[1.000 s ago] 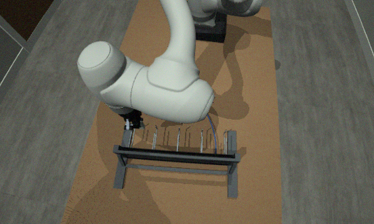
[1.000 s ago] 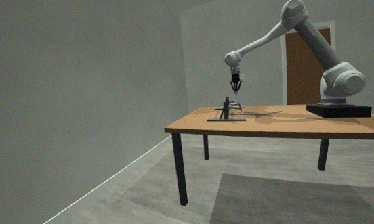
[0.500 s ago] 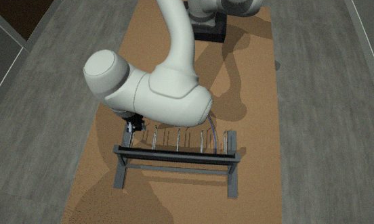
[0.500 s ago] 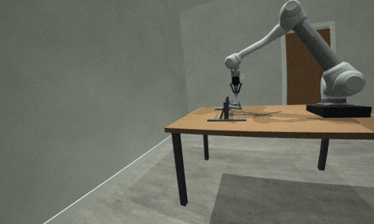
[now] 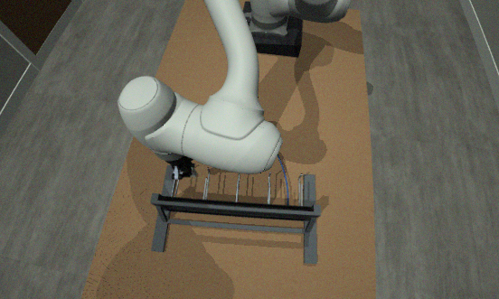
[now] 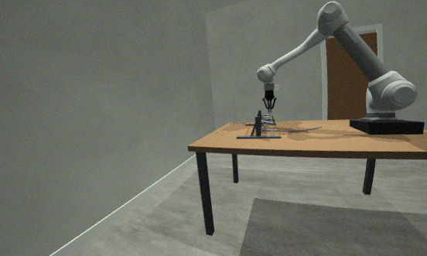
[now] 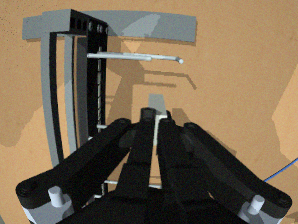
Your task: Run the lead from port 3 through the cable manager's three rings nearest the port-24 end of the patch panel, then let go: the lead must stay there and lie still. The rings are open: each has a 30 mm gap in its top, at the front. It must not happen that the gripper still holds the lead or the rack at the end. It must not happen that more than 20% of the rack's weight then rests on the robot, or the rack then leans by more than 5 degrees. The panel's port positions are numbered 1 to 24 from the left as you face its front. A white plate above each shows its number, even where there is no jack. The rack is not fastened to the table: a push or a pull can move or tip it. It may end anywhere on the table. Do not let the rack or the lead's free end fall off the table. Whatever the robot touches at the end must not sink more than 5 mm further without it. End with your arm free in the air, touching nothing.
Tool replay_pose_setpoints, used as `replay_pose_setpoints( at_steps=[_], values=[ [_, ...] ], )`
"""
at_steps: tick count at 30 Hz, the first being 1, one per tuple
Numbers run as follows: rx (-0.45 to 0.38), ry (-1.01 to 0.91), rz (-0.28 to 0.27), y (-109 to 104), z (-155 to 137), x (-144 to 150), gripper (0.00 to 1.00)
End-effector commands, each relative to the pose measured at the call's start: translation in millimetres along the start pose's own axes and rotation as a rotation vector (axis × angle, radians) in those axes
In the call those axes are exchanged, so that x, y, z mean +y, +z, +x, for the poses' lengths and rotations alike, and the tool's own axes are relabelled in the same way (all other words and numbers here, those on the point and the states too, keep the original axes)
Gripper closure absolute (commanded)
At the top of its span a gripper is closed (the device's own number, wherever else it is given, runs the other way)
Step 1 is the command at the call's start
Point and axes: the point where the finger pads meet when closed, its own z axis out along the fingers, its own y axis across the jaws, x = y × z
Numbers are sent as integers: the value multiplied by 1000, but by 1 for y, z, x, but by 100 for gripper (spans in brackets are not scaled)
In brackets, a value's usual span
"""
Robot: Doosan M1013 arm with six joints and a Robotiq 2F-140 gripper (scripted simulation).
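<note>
My gripper [image 5: 175, 172] [image 6: 270, 114] [image 7: 155, 105] is shut with nothing visible between its fingertips. It points down on the front side of the patch panel [image 5: 240, 209] [image 6: 258, 121] [image 7: 95, 95], near the port-24 end. A pale ring [image 7: 135, 56] stands out from the panel beyond the fingertips; another pale ring part [image 7: 160, 120] shows right at them, contact unclear. The blue lead [image 5: 285, 176] [image 6: 295, 131] [image 7: 281, 171] leaves the panel near its port-3 end, between the two rings there, and runs toward the robot base. It is outside the three port-24-end rings. The arm hides part of it.
The rack stands upright on long grey feet [image 5: 310, 248] [image 6: 259, 137] [image 7: 175, 29]. More rings [image 5: 238, 187] [image 5: 269, 187] [image 5: 301, 190] stand along its front. The table [image 5: 343, 239] [image 6: 317, 143] has its left edge near the port-24 end. The black robot base [image 5: 280, 45] [image 6: 387, 127] is at the back.
</note>
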Motion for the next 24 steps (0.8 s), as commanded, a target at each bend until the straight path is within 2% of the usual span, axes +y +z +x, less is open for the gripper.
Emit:
replay_pose_setpoints(
  at_steps=[1,24],
  values=[
    [-2,5,-11,11,2,6,100],
    [-2,5,-11,23,2,6,100]
  ],
)
